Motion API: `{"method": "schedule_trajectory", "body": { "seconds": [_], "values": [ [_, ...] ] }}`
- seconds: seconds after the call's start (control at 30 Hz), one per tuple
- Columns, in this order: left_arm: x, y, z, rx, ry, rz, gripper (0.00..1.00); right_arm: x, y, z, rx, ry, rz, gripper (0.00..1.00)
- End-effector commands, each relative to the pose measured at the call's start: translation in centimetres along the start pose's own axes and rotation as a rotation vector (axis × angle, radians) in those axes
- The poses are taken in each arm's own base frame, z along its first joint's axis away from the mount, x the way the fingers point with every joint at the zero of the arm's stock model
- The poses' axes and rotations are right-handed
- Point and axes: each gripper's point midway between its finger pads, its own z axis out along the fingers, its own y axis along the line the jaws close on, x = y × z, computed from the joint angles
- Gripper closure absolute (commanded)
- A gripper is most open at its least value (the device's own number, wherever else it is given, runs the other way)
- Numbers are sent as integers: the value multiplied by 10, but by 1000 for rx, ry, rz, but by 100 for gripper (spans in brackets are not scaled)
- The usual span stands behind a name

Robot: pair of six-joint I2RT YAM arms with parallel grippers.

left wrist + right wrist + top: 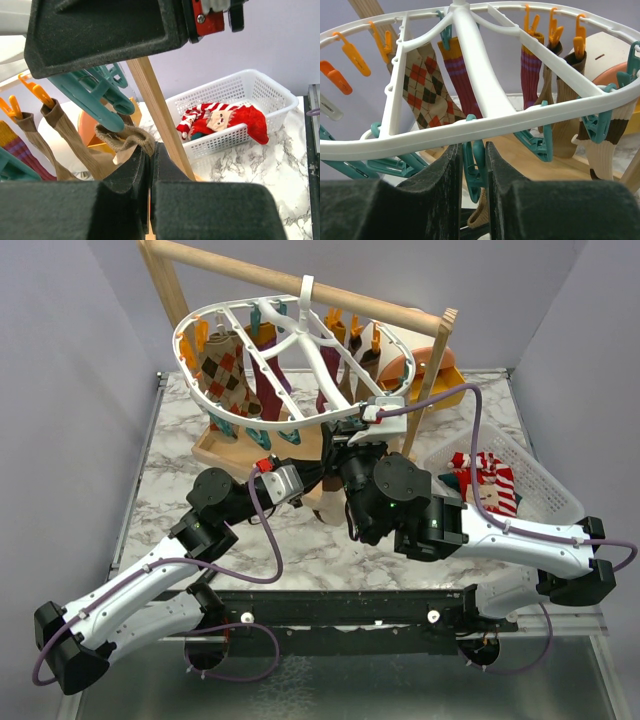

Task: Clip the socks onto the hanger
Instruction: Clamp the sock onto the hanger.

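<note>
Teal clip (474, 175) (hanging under the white hanger (520, 117)) sits squeezed in the right pincer (472, 151); the left pincer (150, 151) pinches a tan sock (125, 136).

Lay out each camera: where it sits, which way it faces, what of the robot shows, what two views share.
Top external: above and behind the bases, looking down on table, hanger and basket; left arm and right arm show.
Left wrist: on the left arm, facing the basket; left pincer, shut on a tan sock, shows.
Right wrist: on the right arm, tilted up at the hanger; right pincer shows, squeezing a teal clip.
Shared: top and left-wrist views both show the basket.
</note>
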Motion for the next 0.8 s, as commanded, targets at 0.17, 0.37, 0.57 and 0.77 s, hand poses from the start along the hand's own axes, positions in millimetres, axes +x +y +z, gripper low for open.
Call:
{"method": "schedule_trajectory", "body": {
  "seconds": [0.17,0.37,0.57,0.77],
  "values": [
    [-6,6,-3,-31,-3,29,100,8,-8,1,34,22,-30,100],
    [-20,5,-2,-17,-35,30,100,15,-9,1,38,31,-36,99],
    [-28,8,-4,-28,-51,38,100,15,-8,2,36,35,-37,99],
    [-34,11,-4,-38,-61,48,100,18,-8,3,37,42,-50,99]
  ]
}}
